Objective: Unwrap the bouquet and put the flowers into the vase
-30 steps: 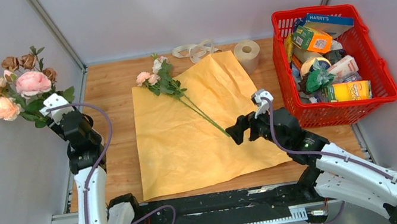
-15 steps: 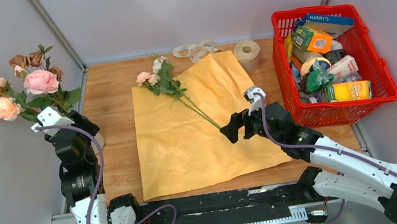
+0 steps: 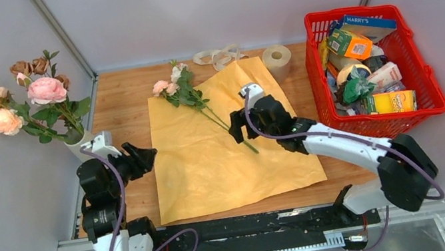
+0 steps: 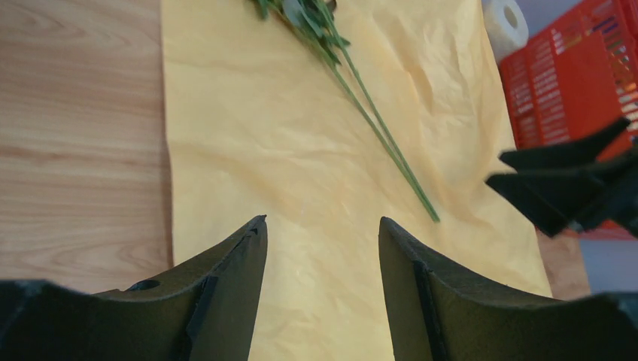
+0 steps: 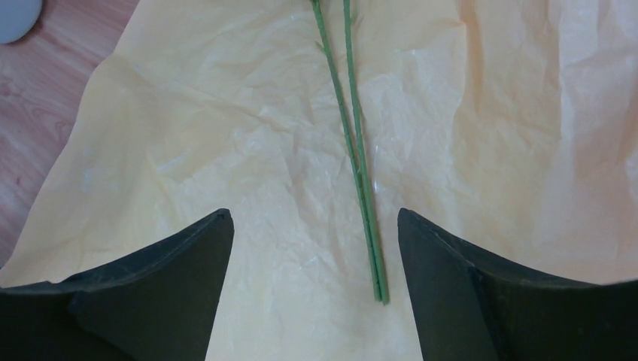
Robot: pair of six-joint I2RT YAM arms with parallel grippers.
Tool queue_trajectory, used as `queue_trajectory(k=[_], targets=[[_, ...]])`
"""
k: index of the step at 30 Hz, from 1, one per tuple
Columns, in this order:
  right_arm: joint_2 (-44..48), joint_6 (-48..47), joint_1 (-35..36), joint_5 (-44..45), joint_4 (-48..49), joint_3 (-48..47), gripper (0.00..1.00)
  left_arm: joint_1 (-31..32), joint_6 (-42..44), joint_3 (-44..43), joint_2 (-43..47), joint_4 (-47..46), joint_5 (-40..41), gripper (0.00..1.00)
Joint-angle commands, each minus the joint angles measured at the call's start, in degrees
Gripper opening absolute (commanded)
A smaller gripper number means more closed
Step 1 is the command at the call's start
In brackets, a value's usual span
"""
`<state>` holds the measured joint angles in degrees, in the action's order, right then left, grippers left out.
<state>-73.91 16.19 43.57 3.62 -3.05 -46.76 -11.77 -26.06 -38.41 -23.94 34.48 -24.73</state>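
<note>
The vase (image 3: 81, 146) stands at the table's left edge and holds several pink, peach and brown flowers (image 3: 39, 94). Two more flowers (image 3: 177, 89) lie on the spread yellow-tan paper (image 3: 213, 167), their thin green stems (image 5: 353, 143) running toward the near right. My right gripper (image 3: 237, 128) hovers open over the stem ends, which sit between its fingers, nearer the right one (image 5: 451, 278). My left gripper (image 3: 144, 158) is open and empty beside the vase, over the paper's left edge (image 4: 169, 150). The paper shows between its fingers (image 4: 233, 293).
A red basket (image 3: 424, 76) full of packaged goods stands at the right. A toilet paper roll (image 3: 277, 59) and a loose beige ribbon (image 3: 219, 55) lie at the back of the wooden table (image 3: 121, 101). Grey walls close in on both sides.
My left gripper has let go of the flowers now standing in the vase, dropped away from them and swung right toward the paper. My right gripper moved farther back over the lying stems.
</note>
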Motion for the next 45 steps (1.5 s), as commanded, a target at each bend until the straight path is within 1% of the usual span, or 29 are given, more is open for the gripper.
queue_trajectory(k=[1, 4, 6, 7, 8, 12, 15, 17, 19, 22, 23, 34, 36, 39, 42, 45], targets=[[-8.6, -5.2, -0.2, 3.1, 4.6, -8.0, 0.79, -0.3, -3.2, 0.9, 0.4, -2.9, -12.2, 0.64], [-15.5, -6.3, -0.6, 4.6, 4.8, -12.1, 0.69, -0.4, -3.1, 0.2, -1.9, -3.9, -13.2, 0.64], [-19.6, -6.8, -1.0, 4.7, 4.8, -14.7, 0.59, -0.3, -4.3, 0.4, -5.4, -6.1, -15.0, 0.63], [-21.8, -6.9, -1.0, 4.7, 4.8, -16.3, 0.54, -0.3, -5.0, 0.9, -6.3, -8.9, -17.1, 0.63], [-23.9, -6.8, -1.2, 4.7, 4.8, -17.4, 0.5, -0.3, -5.1, 1.1, -7.9, -11.1, -17.5, 0.62], [-30.5, -7.0, -1.5, 6.5, 4.8, -20.1, 0.39, -0.3, -1.2, 0.0, -13.2, -11.5, -18.9, 0.62], [-34.8, -7.6, -1.9, 7.8, 4.5, -21.7, 0.3, 0.3, 1.4, 0.8, -15.0, -10.7, -17.0, 0.62], [-36.0, -7.7, -2.3, 7.9, 4.3, -21.9, 0.28, 1.0, 1.5, 3.2, -14.1, -11.1, -14.1, 0.62], [-36.5, -7.7, -2.5, 7.5, 4.3, -21.8, 0.28, 1.7, -0.3, 4.9, -12.0, -13.1, -13.1, 0.62], [-37.1, -7.9, -2.6, 6.7, 4.3, -21.4, 0.28, 2.1, -0.1, 5.3, -10.6, -14.2, -13.3, 0.61], [-37.3, -7.8, -2.6, 6.3, 4.3, -21.2, 0.28, 2.2, 0.0, 5.0, -10.6, -13.9, -12.4, 0.61], [-39.2, -8.0, -2.7, 5.0, 4.1, -21.1, 0.28, 2.6, 0.3, 4.8, -11.5, -13.4, -12.1, 0.61], [-39.6, -8.1, -2.7, 5.3, 4.1, -21.3, 0.25, 2.6, 0.3, 4.8, -11.6, -13.2, -12.0, 0.61], [-39.6, -8.4, -2.7, 5.3, 3.9, -21.7, 0.1, 2.7, 0.4, 4.7, -11.7, -12.9, -11.8, 0.61], [-37.7, -8.4, -2.8, 6.6, 3.8, -21.7, 0.0, 2.8, 0.6, 4.5, -12.0, -12.7, -11.5, 0.61], [-34.6, -8.5, -2.9, 6.5, 3.7, -22.2, 0.0, 2.8, 0.8, 4.1, -12.3, -12.1, -11.0, 0.62]])
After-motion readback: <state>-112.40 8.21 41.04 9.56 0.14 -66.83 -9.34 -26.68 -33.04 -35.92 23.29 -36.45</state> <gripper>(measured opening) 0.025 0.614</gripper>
